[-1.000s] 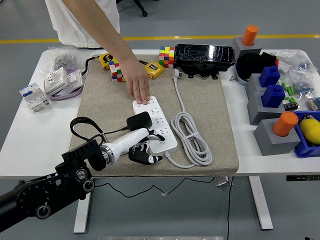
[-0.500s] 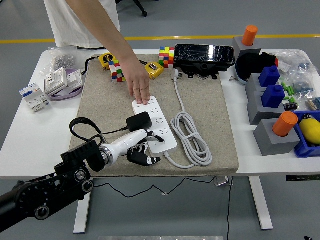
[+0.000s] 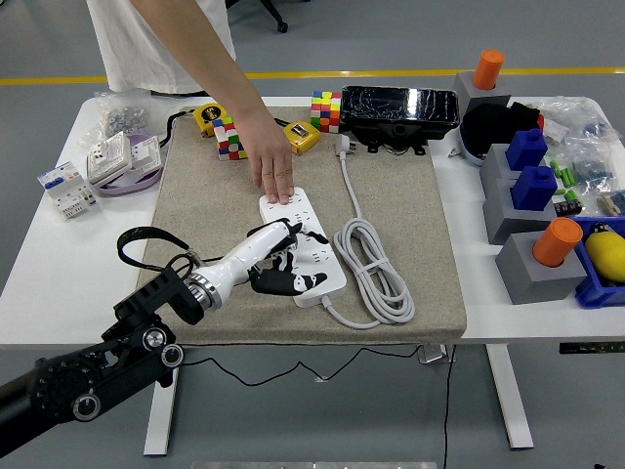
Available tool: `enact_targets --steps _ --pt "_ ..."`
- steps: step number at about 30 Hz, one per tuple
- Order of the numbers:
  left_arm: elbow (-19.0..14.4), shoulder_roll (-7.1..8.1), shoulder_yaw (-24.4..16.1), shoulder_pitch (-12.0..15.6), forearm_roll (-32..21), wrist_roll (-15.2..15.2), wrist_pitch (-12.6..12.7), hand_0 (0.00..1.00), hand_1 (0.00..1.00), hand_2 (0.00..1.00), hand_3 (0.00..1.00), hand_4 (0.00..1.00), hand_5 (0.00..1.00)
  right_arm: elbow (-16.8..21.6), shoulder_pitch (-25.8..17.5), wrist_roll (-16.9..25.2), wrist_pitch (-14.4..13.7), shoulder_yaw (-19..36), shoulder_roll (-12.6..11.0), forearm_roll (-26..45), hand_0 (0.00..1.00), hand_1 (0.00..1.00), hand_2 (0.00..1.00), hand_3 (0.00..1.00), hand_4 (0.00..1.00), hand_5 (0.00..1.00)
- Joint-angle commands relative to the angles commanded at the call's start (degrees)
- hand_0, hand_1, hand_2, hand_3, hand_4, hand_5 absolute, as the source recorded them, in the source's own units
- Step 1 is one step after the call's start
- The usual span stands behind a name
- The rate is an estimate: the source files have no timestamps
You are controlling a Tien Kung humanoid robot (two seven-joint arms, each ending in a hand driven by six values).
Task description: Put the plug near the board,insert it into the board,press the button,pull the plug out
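The left hand (image 3: pixel 278 256) lies over the board (image 3: pixel 303 246), fingers (image 3: pixel 293 231) holding nothing — the plug is already inserted and the button pressed; pull-out remains.

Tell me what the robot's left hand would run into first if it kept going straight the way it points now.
The left hand points up and right across the white power strip. Straight on, it would probably first meet the grey cable beside the strip, though depth is hard to judge from one view.
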Motion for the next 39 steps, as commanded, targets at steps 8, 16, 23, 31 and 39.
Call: enact_targets --steps 8,16,23,31,39 --pt "6.3 -2.14 -3.0 -2.0 4.8 -3.2 5.4 0.403 0.479 0.508 0.593 0.785 0.233 0.0 -0.2 0.0 0.0 0.6 0.3 0.0 0.576 0.634 0.620 0.554 0.897 0.426" --pt "11.5 -3.55 -4.8 -3.3 12.8 4.4 3.1 0.821 0.844 0.831 0.820 0.938 0.342 -0.1 -0.5 -0.1 0.0 1.2 0.3 -0.2 0.577 0.634 0.620 0.553 0.896 0.428" --pt "13.2 -3.79 -4.7 -2.4 13.5 7.0 0.4 0.874 0.884 0.872 0.861 0.962 0.358 -0.1 -0.7 -0.1 0.0 1.6 0.6 -0.1 0.576 0.634 0.620 0.553 0.895 0.429" --pt "14.4 -4.11 -4.2 -2.7 13.1 7.7 0.6 0.715 0.693 0.672 0.779 0.924 0.270 -0.1 -0.7 0.0 -0.1 2.2 0.6 -0.2 0.576 0.634 0.620 0.553 0.895 0.426" --pt "16.4 -4.79 -3.3 -3.5 12.8 7.4 1.9 0.467 0.450 0.468 0.546 0.781 0.089 -0.1 -0.7 0.0 -0.1 2.4 0.7 -0.2 0.576 0.634 0.619 0.553 0.893 0.424"
